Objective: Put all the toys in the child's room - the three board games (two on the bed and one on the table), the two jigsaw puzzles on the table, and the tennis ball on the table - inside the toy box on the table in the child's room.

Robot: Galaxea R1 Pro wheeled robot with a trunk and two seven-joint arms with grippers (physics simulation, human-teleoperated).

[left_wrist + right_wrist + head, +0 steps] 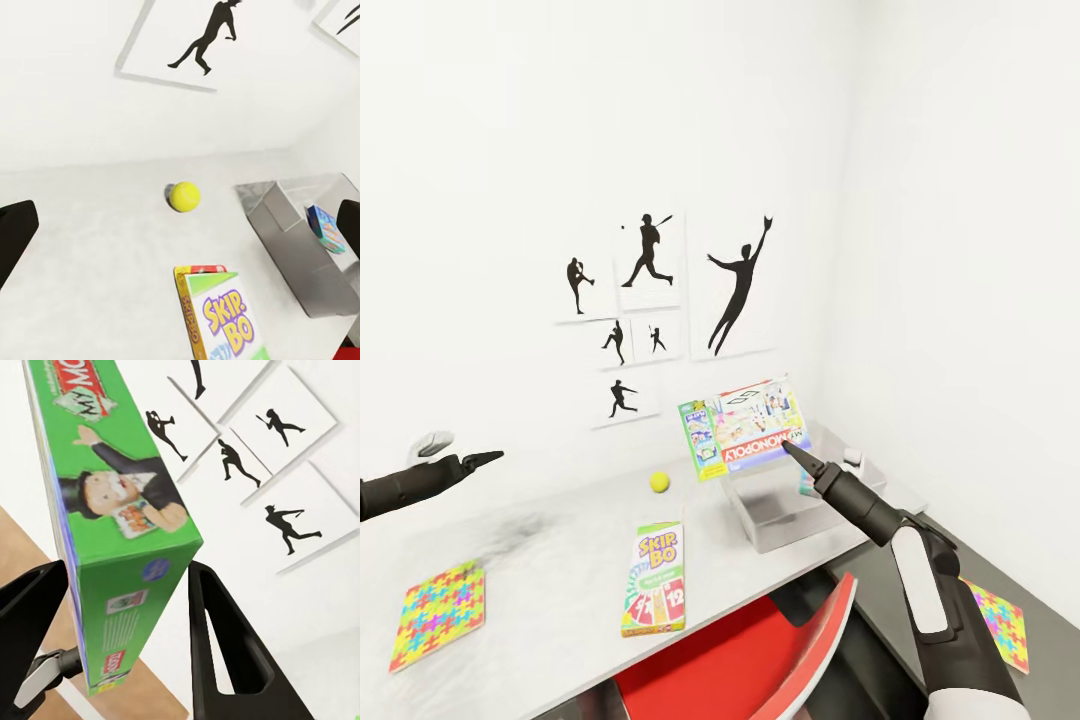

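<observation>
Right claw (792,446) is gripping the Monopoly box (744,426) by its lower right corner, holding it nearly upright above the toy box (780,510), face toward the camera, logo upside down, long axis running left-right and tilted slightly. A small blue game (807,485) is lying in the toy box just beneath the claw. Left claw (480,461) is hovering over the bench (550,560), jaws spread wide with nothing between them; ahead of it are sitting the ball (184,196) and the Skip-Bo box (223,319), long axis pointing toward the wall.
</observation>
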